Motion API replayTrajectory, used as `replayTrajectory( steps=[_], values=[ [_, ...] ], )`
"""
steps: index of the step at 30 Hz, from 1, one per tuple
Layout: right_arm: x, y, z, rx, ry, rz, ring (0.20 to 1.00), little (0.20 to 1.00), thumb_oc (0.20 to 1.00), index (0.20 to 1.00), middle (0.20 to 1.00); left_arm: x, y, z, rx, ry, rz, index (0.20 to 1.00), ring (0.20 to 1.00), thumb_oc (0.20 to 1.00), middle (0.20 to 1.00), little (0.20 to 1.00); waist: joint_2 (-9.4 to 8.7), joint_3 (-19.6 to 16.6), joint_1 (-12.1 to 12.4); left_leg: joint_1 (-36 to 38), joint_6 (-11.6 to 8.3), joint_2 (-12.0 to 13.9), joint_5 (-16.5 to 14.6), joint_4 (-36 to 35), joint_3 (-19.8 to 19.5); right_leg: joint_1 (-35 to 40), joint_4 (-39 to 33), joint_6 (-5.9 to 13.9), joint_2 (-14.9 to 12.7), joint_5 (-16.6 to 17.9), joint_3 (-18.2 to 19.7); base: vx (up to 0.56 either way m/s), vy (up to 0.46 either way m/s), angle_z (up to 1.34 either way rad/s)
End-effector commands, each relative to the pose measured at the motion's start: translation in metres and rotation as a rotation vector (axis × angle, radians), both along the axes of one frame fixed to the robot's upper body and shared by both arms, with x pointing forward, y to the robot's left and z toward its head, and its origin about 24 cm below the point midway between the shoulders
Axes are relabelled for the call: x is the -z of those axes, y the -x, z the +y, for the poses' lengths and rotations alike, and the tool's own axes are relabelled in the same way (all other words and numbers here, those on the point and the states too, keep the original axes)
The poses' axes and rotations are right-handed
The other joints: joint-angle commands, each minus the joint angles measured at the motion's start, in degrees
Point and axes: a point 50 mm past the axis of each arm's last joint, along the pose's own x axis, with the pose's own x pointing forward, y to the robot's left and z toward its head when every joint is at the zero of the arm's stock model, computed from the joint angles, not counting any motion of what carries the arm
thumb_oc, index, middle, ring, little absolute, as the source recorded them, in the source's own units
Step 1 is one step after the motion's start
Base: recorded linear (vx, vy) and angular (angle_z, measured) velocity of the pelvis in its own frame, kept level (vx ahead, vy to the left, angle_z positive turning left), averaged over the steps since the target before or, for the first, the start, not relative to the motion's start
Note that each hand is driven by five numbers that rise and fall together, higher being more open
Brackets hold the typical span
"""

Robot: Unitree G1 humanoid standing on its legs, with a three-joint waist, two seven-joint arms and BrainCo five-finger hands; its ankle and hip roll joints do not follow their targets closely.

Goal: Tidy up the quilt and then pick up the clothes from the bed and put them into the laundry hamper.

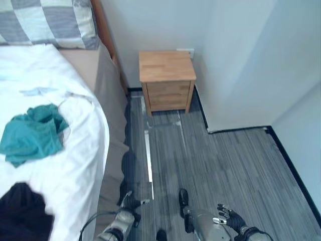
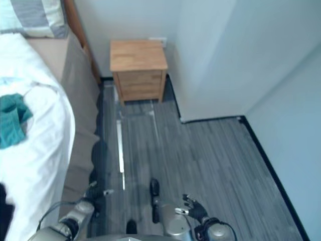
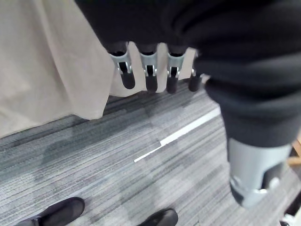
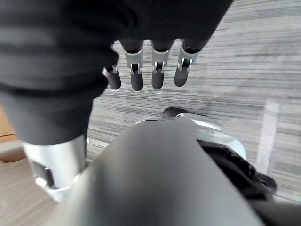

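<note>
Here, a crumpled teal cloth garment [image 1: 32, 133] lies at nine o'clock on the white quilt [image 1: 75, 165]; soft and light, best pinched at a raised fold. Both hands, left [image 3: 148, 70] and right [image 4: 146, 66], hang relaxed, empty.

You're looking at a bedroom in a home. The bed [image 1: 108, 100] runs along the left, with a white quilt [image 1: 75, 155] over it and a beige sheet [image 1: 111, 90] hanging down its side to the floor. At the head end you see a grey-and-white checked pillow [image 1: 50, 22] against a wooden headboard [image 1: 103, 25]. A teal garment [image 1: 32, 133] lies crumpled on the quilt, and a black garment [image 1: 22, 213] sits nearer the foot. A small wooden nightstand [image 1: 167, 80] stands in the corner beside the headboard, against plain white walls [image 1: 241, 55]. The floor [image 1: 225, 170] is grey striped carpet with a black skirting edge.
</note>
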Motion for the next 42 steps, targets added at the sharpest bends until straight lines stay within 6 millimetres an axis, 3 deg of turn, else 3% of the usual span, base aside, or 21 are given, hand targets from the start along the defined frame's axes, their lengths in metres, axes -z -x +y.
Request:
replayTrajectory(
  steps=[1,2,4,6,7,9,10,12,13,16,17,20,24,26,27,30,33,35,39,41,42],
  values=[
    [-0.005,-0.011,-0.015,-0.002,0.077,-0.003,1.000,1.000,1.000,1.000,1.000,-0.003,-0.001,0.009,-0.086,-0.024,-0.045,1.000,1.000,1.000,1.000,1.000,-1.42,-1.91,1.28,-1.97,-3.01,-2.23,-0.39,16.65,8.23,5.00,-7.37,6.17,-2.79,0.05,1.20,0.38,-0.185,0.43],
    [-0.003,-0.008,-0.031,0.031,0.116,0.047,1.000,1.000,1.000,1.000,1.000,-0.001,0.005,0.007,-0.115,0.008,-0.052,1.000,1.000,1.000,1.000,1.000,-2.23,-1.41,3.89,-12.15,-5.27,-1.70,6.47,36.01,8.17,9.93,-9.81,4.42,-3.50,-0.75,1.69,0.35,-0.186,0.35],
    [-0.002,-0.003,-0.040,0.014,0.153,0.073,1.000,1.000,1.000,1.000,1.000,-0.001,0.006,0.006,-0.102,0.010,-0.050,1.000,1.000,1.000,1.000,1.000,-3.32,-0.67,6.21,-21.70,-4.92,-0.74,7.23,42.02,9.00,13.32,-10.38,3.91,-4.90,-1.30,0.76,0.40,-0.175,0.30],
    [-0.001,-0.002,-0.040,-0.023,0.174,0.082,1.000,1.000,1.000,1.000,1.000,0.001,0.009,0.008,-0.107,0.007,-0.039,1.000,1.000,1.000,1.000,1.000,-3.44,-0.44,7.84,-23.24,-4.31,-0.01,5.93,35.90,11.22,15.61,-10.55,4.26,-5.30,-2.34,-0.99,0.43,-0.019,-0.04],
    [0.000,-0.004,-0.037,-0.046,0.186,0.075,1.000,1.000,1.000,1.000,1.000,0.003,0.016,0.010,-0.127,0.013,-0.021,1.000,1.000,1.000,1.000,1.000,-2.93,-0.42,9.45,-21.56,-4.09,-0.44,4.96,23.73,14.95,17.95,-10.88,4.98,-5.30,-4.01,-3.19,0.42,0.055,0.00],
    [0.000,-0.004,-0.036,-0.054,0.187,0.062,1.000,1.000,1.000,1.000,1.000,0.005,0.020,0.009,-0.133,0.017,-0.010,1.000,1.000,1.000,1.000,1.000,-2.68,-0.34,9.89,-20.38,-4.20,-0.75,5.28,18.31,17.27,18.98,-10.88,5.42,-5.45,-4.60,-4.27,0.35,0.073,0.15],
    [-0.002,-0.005,-0.035,-0.040,0.187,0.027,1.000,1.000,1.000,1.000,1.000,0.007,0.024,0.007,-0.135,0.018,0.003,1.000,1.000,1.000,1.000,1.000,-1.83,-0.89,9.77,-20.12,-4.65,0.34,6.87,11.82,23.52,20.41,-10.88,5.82,-5.29,-5.57,-7.17,0.42,0.068,0.30],
    [-0.006,-0.008,-0.034,0.004,0.166,-0.027,1.000,1.000,1.000,1.000,1.000,0.009,0.027,0.004,-0.114,0.017,0.013,1.000,1.000,1.000,1.000,1.000,-1.33,-1.37,8.80,-20.24,-5.25,3.23,7.96,10.08,30.73,22.70,-9.91,5.95,-5.04,-8.20,-10.15,0.42,0.082,0.63],
    [-0.011,-0.015,-0.029,0.014,0.160,-0.090,1.000,1.000,1.000,1.000,1.000,0.009,0.029,0.006,-0.134,0.029,0.023,1.000,1.000,1.000,1.000,1.000,-1.39,-2.36,8.56,-19.09,-4.00,3.55,7.19,8.57,33.71,23.02,-7.38,5.81,-4.85,-10.45,-11.95,0.34,0.113,1.14],
    [-0.020,-0.030,-0.027,0.024,0.165,-0.156,1.000,1.000,1.000,1.000,1.000,0.008,0.028,0.010,-0.128,0.005,0.035,1.000,1.000,1.000,1.000,1.000,-1.37,-3.47,9.89,-18.62,-2.40,2.60,7.20,7.03,34.57,22.86,-0.39,6.64,-4.73,-12.94,-13.32,0.28,0.078,0.87],
    [-0.030,-0.042,-0.030,0.059,0.146,-0.218,1.000,1.000,1.000,1.000,1.000,0.006,0.027,0.017,-0.149,-0.011,0.031,1.000,1.000,1.000,1.000,1.000,-0.68,-3.44,10.00,-16.67,-0.95,2.39,7.48,4.67,32.72,17.01,14.76,9.19,-7.49,-10.34,-12.99,0.29,0.064,0.48],
    [-0.040,-0.050,-0.034,0.073,0.152,-0.294,1.000,1.000,1.000,1.000,1.000,0.003,0.025,0.024,-0.164,-0.025,0.016,1.000,1.000,1.000,1.000,1.000,-0.08,-2.41,9.07,-13.11,-0.18,2.45,7.56,1.24,28.62,11.40,22.47,9.90,-9.11,-9.31,-10.72,0.26,-0.085,1.14],
    [-0.069,-0.071,-0.038,0.100,0.165,-0.500,1.000,1.000,1.000,1.000,1.000,-0.003,0.019,0.034,-0.177,-0.043,-0.029,1.000,1.000,1.000,1.000,1.000,-0.53,-1.18,7.55,-9.01,-1.25,3.29,9.01,-3.37,20.05,10.64,9.55,9.02,-6.42,-7.57,-6.27,0.21,-0.306,1.49],
    [-0.101,-0.084,-0.050,0.142,0.181,-0.644,1.000,1.000,1.000,1.000,1.000,-0.004,0.019,0.036,-0.150,-0.045,-0.030,1.000,1.000,1.000,1.000,1.000,-1.99,-1.57,5.35,-8.03,-1.14,1.47,7.95,-4.87,12.80,11.27,-2.80,9.28,-5.39,-4.18,2.23,0.39,-0.368,1.94],
    [-0.119,-0.089,-0.054,0.137,0.179,-0.744,1.000,1.000,1.000,1.000,1.000,-0.003,0.022,0.036,-0.156,-0.050,-0.026,1.000,1.000,1.000,1.000,1.000,-2.68,-2.15,3.98,-8.11,-0.46,0.22,7.27,-5.04,7.34,10.43,-6.73,9.76,-4.81,-1.33,10.46,0.42,-0.406,2.10],
    [-0.157,-0.101,-0.053,0.050,0.212,-0.911,1.000,1.000,1.000,1.000,1.000,0.000,0.039,0.044,-0.188,-0.062,0.003,1.000,1.000,1.000,1.000,1.000,-3.41,-2.48,2.86,-7.03,-0.31,-0.63,5.53,-4.40,0.47,8.84,-8.57,10.33,-3.00,1.10,19.51,0.32,-0.378,2.10],
    [-0.182,-0.116,-0.056,-0.026,0.258,-0.978,1.000,1.000,1.000,1.000,1.000,0.001,0.052,0.051,-0.215,-0.069,0.021,1.000,1.000,1.000,1.000,1.000,-3.54,-2.75,4.14,-7.27,-1.35,0.26,5.95,-4.13,-0.07,11.17,-9.68,9.29,-2.81,0.01,18.29,0.21,-0.315,0.93],
    [-0.222,-0.141,-0.049,-0.138,0.345,-1.079,1.000,1.000,1.000,1.000,1.000,0.003,0.068,0.060,-0.273,-0.058,0.040,1.000,1.000,1.000,1.000,1.000,-3.85,-2.89,6.68,-7.40,-2.91,1.50,6.66,-3.19,-0.55,13.37,-9.79,8.22,-2.77,-1.31,16.25,0.27,-0.335,0.41],
    [-0.269,-0.184,-0.038,-0.194,0.532,-1.119,1.000,1.000,1.000,1.000,1.000,0.004,0.078,0.064,-0.222,-0.077,0.085,1.000,1.000,1.000,1.000,1.000,-4.03,-2.84,10.25,-8.76,-5.92,4.12,9.22,-3.86,0.67,16.82,-10.88,6.73,-2.40,-4.14,12.44,0.21,-0.268,0.54],
    [-0.284,-0.199,-0.049,-0.149,0.694,-1.091,1.000,1.000,1.000,1.000,1.000,0.003,0.074,0.061,-0.111,-0.098,0.080,1.000,1.000,1.000,1.000,1.000,-4.12,-2.46,11.08,-12.38,-7.08,5.62,9.38,0.00,7.25,17.26,-10.88,6.42,-3.71,-5.20,7.13,0.06,-0.224,0.80],
    [-0.294,-0.205,-0.058,-0.126,0.780,-1.076,1.000,1.000,1.000,1.000,1.000,0.002,0.066,0.056,-0.046,-0.100,0.060,1.000,1.000,1.000,1.000,1.000,-4.03,-2.19,10.79,-14.89,-7.42,6.27,8.81,3.49,13.03,16.72,-10.88,6.11,-4.57,-5.59,3.14,-0.03,-0.142,1.35]
  ],
)
